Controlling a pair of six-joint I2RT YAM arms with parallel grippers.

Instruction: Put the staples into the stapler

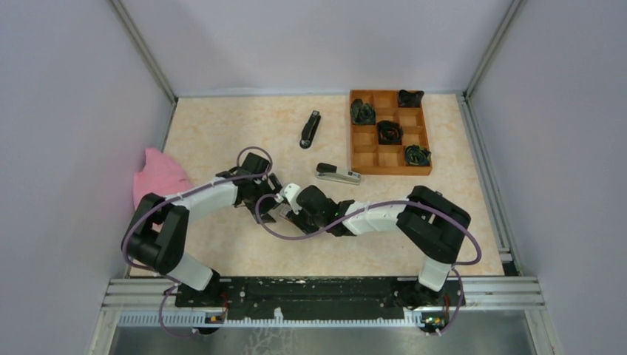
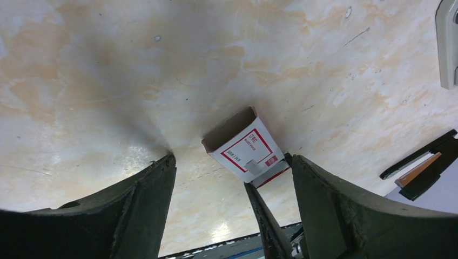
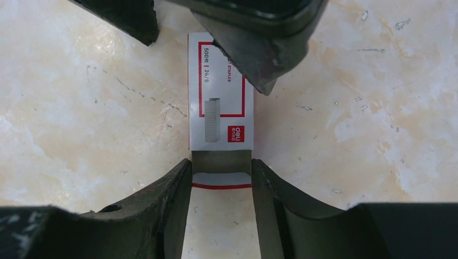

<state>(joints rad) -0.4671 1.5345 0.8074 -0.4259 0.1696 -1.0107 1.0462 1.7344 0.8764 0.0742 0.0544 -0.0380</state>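
Marbled tabletop; staple box, one end open, snug in right claw; left claw wide, empty.

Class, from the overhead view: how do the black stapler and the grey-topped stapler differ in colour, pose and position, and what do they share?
The black stapler is dark all over; the grey-topped stapler has a pale metallic top. The black one lies almost front to back; the grey-topped one lies nearly crosswise. The black one sits farther back on the table than the grey-topped one. Both lie flat, outside the wooden tray.
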